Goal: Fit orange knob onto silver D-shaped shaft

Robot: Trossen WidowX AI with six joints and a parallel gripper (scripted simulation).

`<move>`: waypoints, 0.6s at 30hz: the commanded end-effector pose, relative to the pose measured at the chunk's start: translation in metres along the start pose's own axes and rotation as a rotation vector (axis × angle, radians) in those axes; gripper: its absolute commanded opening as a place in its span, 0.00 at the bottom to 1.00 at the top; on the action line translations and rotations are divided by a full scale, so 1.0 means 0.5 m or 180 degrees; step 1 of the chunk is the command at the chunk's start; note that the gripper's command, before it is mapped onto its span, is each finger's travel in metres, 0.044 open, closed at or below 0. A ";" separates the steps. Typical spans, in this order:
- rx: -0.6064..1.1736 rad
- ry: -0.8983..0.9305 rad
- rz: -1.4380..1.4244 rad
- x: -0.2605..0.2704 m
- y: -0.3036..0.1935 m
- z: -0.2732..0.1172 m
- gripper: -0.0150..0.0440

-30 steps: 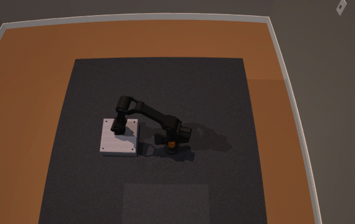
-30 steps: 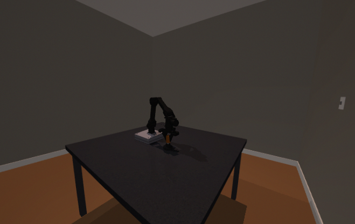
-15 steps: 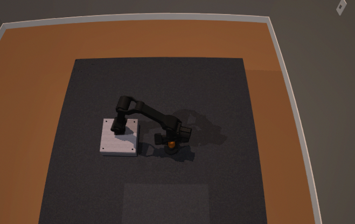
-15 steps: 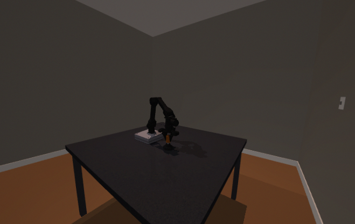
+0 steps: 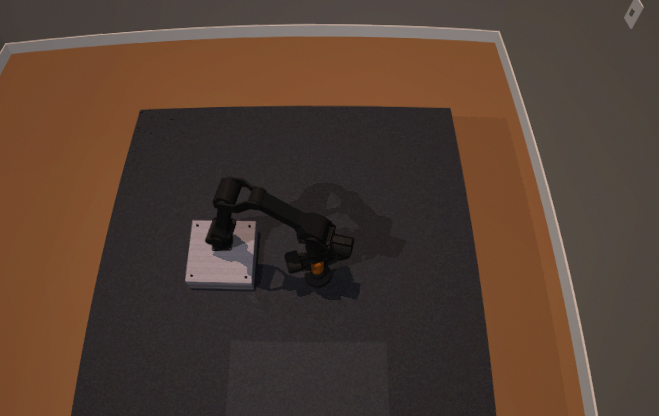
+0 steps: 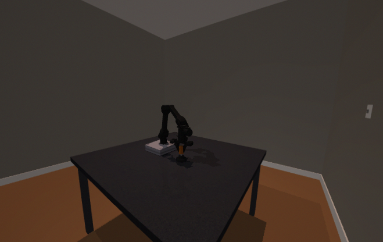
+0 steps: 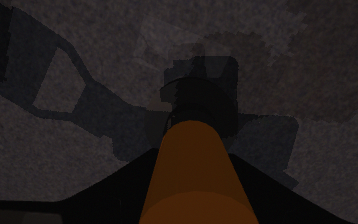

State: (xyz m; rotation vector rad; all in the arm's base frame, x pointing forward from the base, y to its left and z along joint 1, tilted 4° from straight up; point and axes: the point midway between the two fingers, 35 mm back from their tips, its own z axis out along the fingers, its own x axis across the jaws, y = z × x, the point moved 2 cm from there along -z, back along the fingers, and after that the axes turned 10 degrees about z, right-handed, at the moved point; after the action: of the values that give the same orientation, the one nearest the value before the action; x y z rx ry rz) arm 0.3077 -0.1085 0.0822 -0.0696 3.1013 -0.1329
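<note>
Dark surface [image 5: 166, 320] [image 6: 163, 186] carries round pedestal [image 5: 318, 279] [image 6: 181, 159] [image 7: 225, 102]; end effector [image 5: 317, 260] [image 6: 181, 146] [image 7: 191, 157] is pinching knob [image 5: 317, 267] [image 6: 181, 150] [image 7: 192, 160] above it. Step now, approx.: alignment. Next move probably needs small turn, flat side w/ flat side, then push down; shaft I cannot see.

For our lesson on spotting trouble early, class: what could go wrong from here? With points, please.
The orange cylindrical knob [image 5: 317, 267] [image 6: 181, 149] [image 7: 195, 165] hides its own underside, so its flat side might miss the shaft's and jam. It is gripped above the dark round pedestal [image 5: 318, 280] [image 6: 181, 159] [image 7: 152, 129]; if the fingers opened early, it could drop or tip.
</note>
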 end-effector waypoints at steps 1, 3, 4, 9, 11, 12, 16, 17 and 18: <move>-0.0009 -0.0016 -0.0025 0.000 0.001 0.002 0.25; -0.0009 -0.0016 -0.0025 -0.001 0.001 0.003 0.25; -0.0009 -0.0016 -0.0025 -0.001 0.001 0.004 0.25; -0.0009 -0.0017 -0.0025 -0.003 0.000 0.005 0.25; -0.0009 -0.0017 -0.0025 -0.003 0.000 0.006 0.25; -0.0009 -0.0017 -0.0025 -0.003 0.000 0.006 0.25; -0.0009 -0.0017 -0.0025 -0.003 0.000 0.006 0.25; -0.0009 -0.0017 -0.0025 -0.003 0.000 0.006 0.25; -0.0009 -0.0017 -0.0025 -0.003 0.000 0.006 0.25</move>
State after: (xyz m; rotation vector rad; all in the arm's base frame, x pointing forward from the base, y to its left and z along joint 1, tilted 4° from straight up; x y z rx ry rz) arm 0.3087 -0.1092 0.0793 -0.0744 3.0991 -0.1342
